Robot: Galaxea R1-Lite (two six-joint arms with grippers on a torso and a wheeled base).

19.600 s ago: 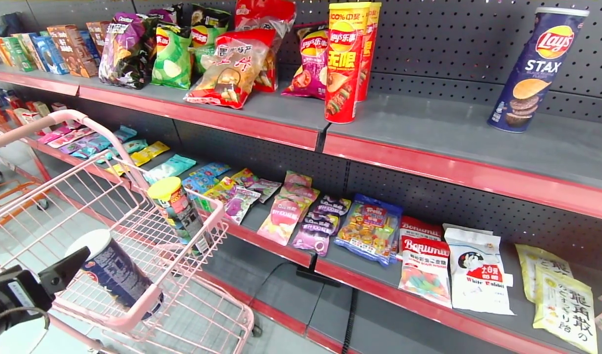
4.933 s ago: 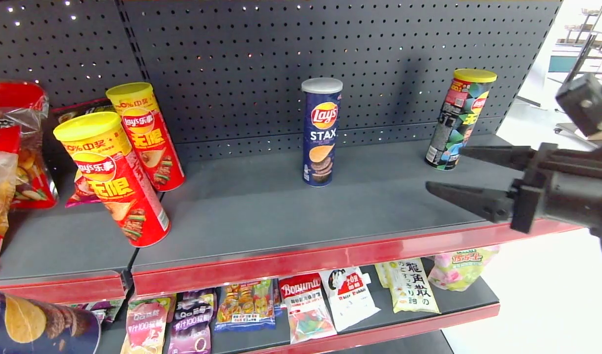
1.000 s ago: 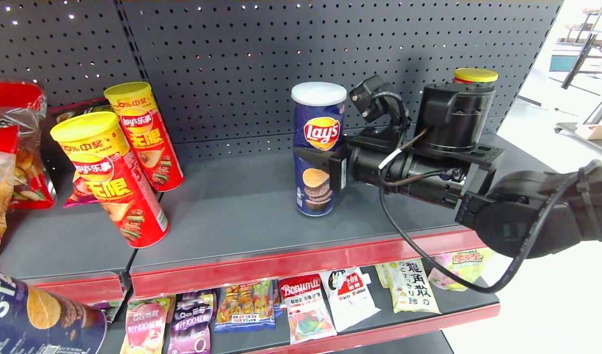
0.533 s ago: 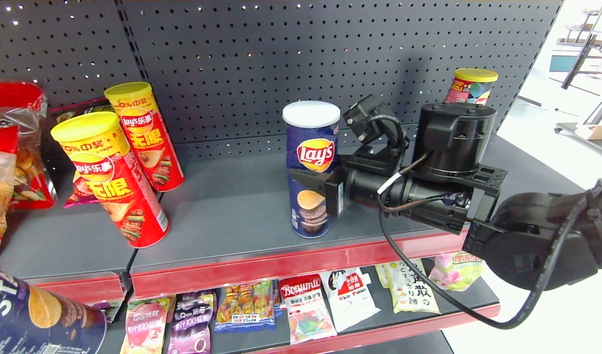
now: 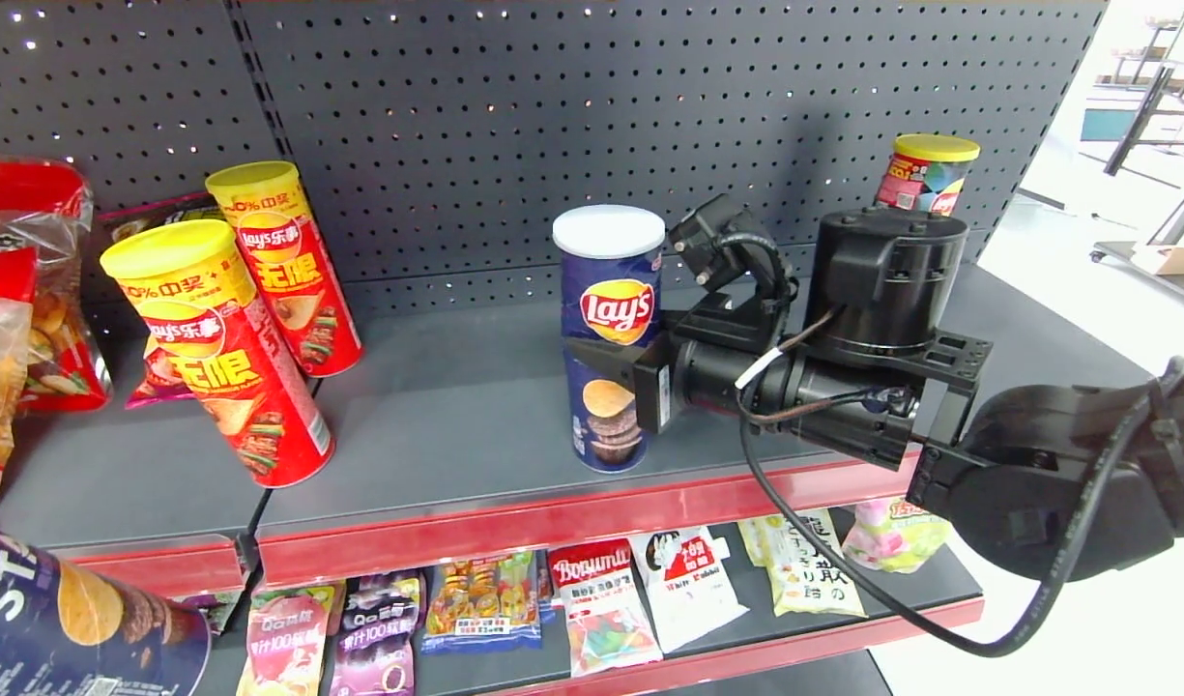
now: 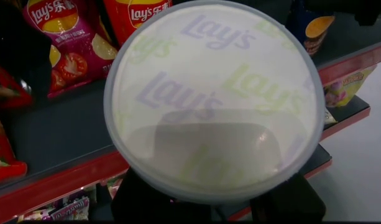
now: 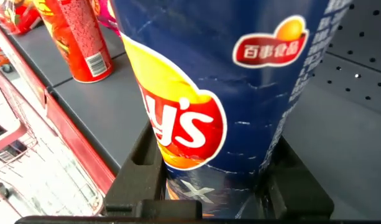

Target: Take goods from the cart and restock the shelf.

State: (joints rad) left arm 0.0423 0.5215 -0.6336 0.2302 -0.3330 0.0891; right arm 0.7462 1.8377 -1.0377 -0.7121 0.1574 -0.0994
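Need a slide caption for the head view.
Right tool grips a blue chip can near the shelf's front edge.

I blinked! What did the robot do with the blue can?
The right gripper closed on the blue can at the back of the shelf and pulled it toward the front edge. The red cans and yellow-lidded can stayed put, while the left gripper held a second blue can.

Left of the blue can [image 5: 611,309], bare shelf [image 5: 437,406] lies open up to two red cans [image 5: 226,348]; behind it, a wide stretch lies before the pegboard [image 5: 514,116]. The right hand [image 5: 601,340] and its arm [image 5: 1036,483] block its right side; the left hand's [image 6: 215,208] second blue can [image 5: 70,628] hangs low, far left.
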